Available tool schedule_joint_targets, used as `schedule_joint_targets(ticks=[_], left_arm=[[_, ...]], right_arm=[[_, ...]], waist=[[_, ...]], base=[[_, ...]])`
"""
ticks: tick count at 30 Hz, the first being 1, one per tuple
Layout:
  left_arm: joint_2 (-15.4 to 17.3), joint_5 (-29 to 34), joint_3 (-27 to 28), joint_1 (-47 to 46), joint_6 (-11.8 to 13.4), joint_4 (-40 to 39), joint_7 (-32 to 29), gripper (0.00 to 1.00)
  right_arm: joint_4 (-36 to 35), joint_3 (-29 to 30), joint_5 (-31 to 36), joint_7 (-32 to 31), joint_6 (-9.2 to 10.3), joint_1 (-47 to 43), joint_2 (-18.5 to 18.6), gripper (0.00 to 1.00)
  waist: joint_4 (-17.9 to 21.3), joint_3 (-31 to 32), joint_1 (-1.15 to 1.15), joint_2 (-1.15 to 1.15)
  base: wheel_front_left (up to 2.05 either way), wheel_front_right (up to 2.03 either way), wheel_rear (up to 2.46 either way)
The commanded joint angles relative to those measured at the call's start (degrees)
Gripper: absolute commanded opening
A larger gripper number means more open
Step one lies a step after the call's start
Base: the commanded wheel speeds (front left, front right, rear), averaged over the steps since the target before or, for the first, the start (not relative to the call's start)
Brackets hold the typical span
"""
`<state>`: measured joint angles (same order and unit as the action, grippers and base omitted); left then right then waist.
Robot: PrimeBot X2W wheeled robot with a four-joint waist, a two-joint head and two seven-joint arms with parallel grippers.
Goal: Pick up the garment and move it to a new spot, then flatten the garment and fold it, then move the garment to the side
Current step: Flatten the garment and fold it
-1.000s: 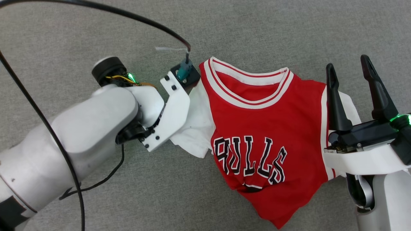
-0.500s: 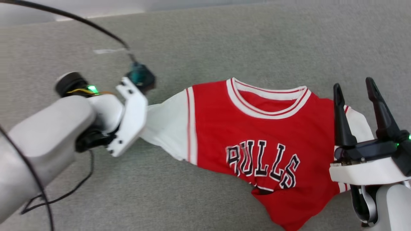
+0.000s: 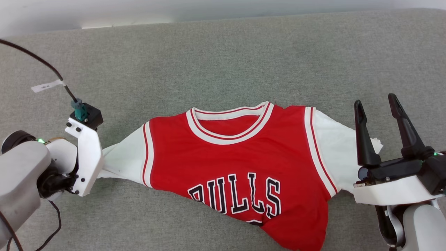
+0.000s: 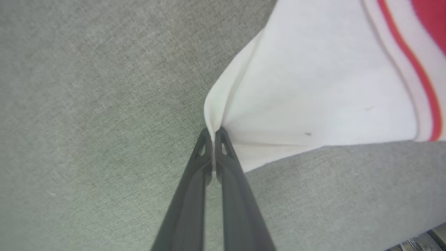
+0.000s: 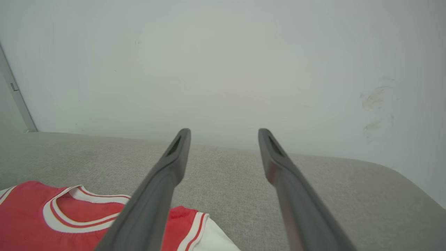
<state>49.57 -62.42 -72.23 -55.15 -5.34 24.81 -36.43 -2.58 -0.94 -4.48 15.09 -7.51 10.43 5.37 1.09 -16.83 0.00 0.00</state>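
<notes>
Overhead, the Bulls jersey (image 3: 237, 164) lies mid-frame, the right gripper (image 3: 374, 99) spread empty at 3 o'clock. Left wrist: the left gripper (image 4: 213, 132) pinches only the sleeve edge (image 4: 217, 115), so tugging could slip it. Right wrist: fingers (image 5: 163, 188) wide, jersey at 7 o'clock.

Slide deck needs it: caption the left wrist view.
Left gripper shut on the white sleeve of the garment, over the grey surface.
</notes>
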Motion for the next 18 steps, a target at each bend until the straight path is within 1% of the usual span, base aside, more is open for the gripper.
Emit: schedule_joint_targets(ticks=[1,2,5,8,12,18], left_arm=[[-0.9,-0.12,-0.19,1.39,0.67,1.27,1.05,0.22],[-1.24,0.31,-0.25,1.68,0.71,1.86,1.56,1.0],[-1.99,0.9,0.06,0.89,0.44,2.7,2.95,1.0],[-1.53,1.43,0.84,-1.69,0.03,2.49,3.19,1.0],[-0.5,1.25,1.26,-3.42,-0.31,1.48,1.8,1.0],[0.97,0.65,0.75,-4.09,-0.65,-1.49,-2.59,1.0]], right_arm=[[0.35,-0.04,0.19,0.11,0.05,-0.62,0.25,1.0],[0.51,0.01,0.18,0.11,0.04,-0.71,0.24,1.0],[0.77,0.34,0.16,0.11,0.05,-1.19,0.29,1.0],[0.84,0.51,0.2,0.11,0.04,-1.38,0.33,1.0],[0.84,0.41,0.19,0.11,0.04,-1.32,0.21,1.0],[0.73,-0.39,-0.08,0.11,0.04,-0.73,0.29,1.0]], waist=[[0.2,0.22,0.0,0.0],[0.22,0.41,0.0,0.0],[0.08,1.08,0.0,0.0],[-0.12,1.83,0.0,0.0],[-0.18,2.3,0.0,0.0],[0.47,1.67,0.0,0.0]], base=[[0.0,0.0,0.0],[0.0,0.0,0.0],[0.0,0.0,0.0],[0.0,0.0,0.0],[0.0,0.0,0.0],[0.0,0.0,0.0]])
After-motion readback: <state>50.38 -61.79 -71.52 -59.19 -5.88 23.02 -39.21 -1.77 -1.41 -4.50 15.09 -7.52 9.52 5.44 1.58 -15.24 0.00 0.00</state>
